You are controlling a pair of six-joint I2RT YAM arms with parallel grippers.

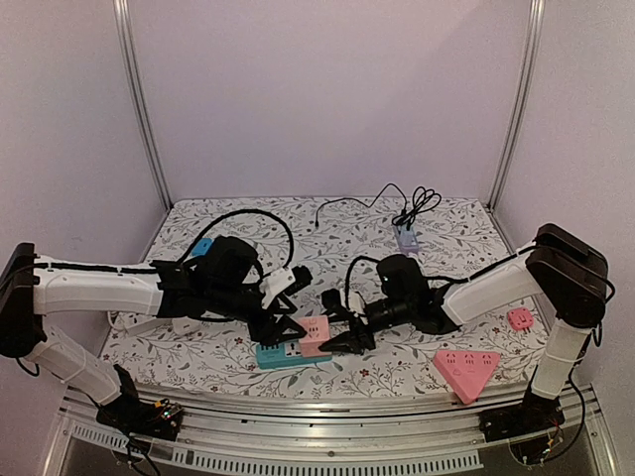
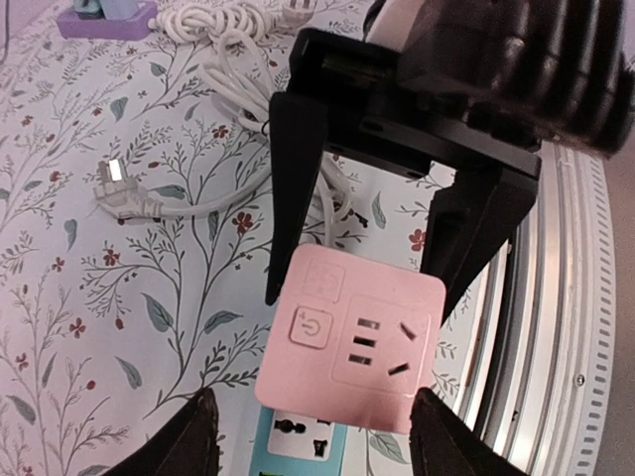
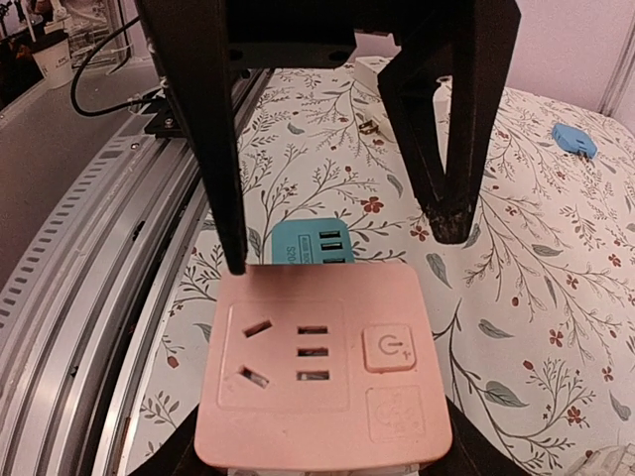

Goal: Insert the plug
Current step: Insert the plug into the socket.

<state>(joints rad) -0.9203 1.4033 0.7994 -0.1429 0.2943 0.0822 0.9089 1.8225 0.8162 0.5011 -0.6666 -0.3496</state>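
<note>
- Looking down from above, I see the pink socket block (image 1: 315,332) over the right end of the teal power strip (image 1: 281,355). The strip's long axis runs side to side along the near edge. I cannot tell whether the block is seated or hovering.
- My right gripper (image 2: 365,297) reaches in from the right, about half spread, and looks clamped on the block's two sides.
- My left gripper (image 3: 342,251) faces it from the left, spread wider than the block. One finger is at a corner and the other stands clear, so it holds nothing.
- Any pins under the block are hidden. I judge the next move is straight down into the strip, with the block kept level and square to the slots.
- A white plug (image 2: 112,191) on its cord lies well apart on the flowered cloth (image 2: 149,327).
- Room is tight, since the metal rail (image 3: 109,258) runs just beside the strip.
</note>
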